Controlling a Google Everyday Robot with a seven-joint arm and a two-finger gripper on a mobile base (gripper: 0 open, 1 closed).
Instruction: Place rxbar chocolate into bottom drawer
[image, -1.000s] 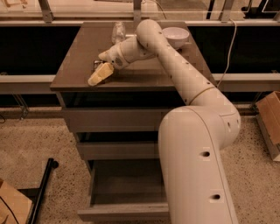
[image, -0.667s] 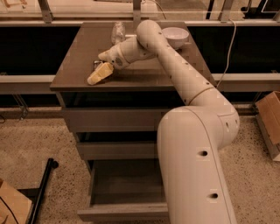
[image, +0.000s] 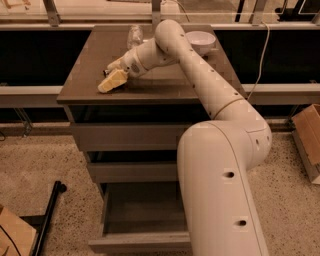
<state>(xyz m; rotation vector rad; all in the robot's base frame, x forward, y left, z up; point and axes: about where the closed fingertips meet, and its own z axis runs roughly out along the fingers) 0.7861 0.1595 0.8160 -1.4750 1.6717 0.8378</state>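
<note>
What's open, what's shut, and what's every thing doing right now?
Bottom drawer: pulled open, nothing in the part that shows.
Middle drawer: pushed in.
Top drawer: pushed in.
End effector: low over the front left of the cabinet top.
White bowl: upright, back right.
Glass jar: standing at the back.
Rxbar chocolate: can't spot it.

Cream-yellow tool (image: 111, 75) over the dark brown bench (image: 87, 57); white bowl (image: 200, 41) on the bench; grey-brown bottom drawer (image: 142, 210) below the bench.
</note>
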